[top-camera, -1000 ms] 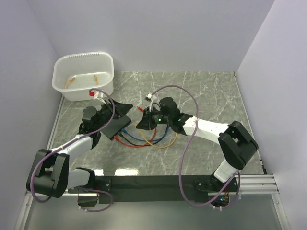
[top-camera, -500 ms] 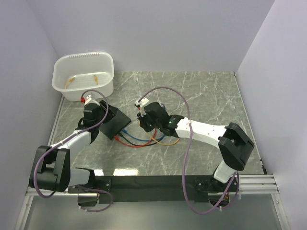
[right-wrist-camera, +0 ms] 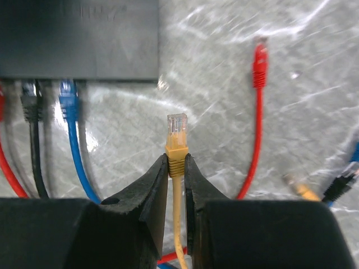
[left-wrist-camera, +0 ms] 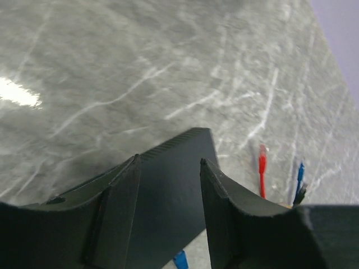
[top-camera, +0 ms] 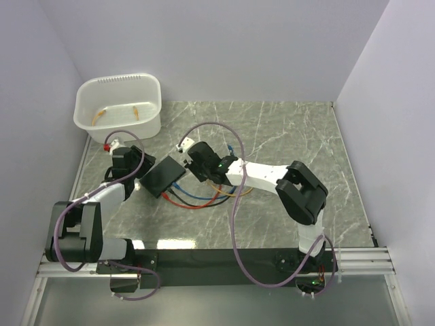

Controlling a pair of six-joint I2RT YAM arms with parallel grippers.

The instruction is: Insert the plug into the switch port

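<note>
Switch (right-wrist-camera: 78, 39) — three cables (right-wrist-camera: 67, 106); right gripper (right-wrist-camera: 175, 163) — one plug (right-wrist-camera: 176, 128)

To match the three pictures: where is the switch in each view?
Top external: the switch lies left of centre.
Left wrist: bottom centre, between the fingers.
Right wrist: top left corner.
Shared landmark: the blue cable plugged into it.

right pincer (right-wrist-camera: 175, 163) with plug (right-wrist-camera: 176, 133) nearer switch (right-wrist-camera: 78, 39)
</note>
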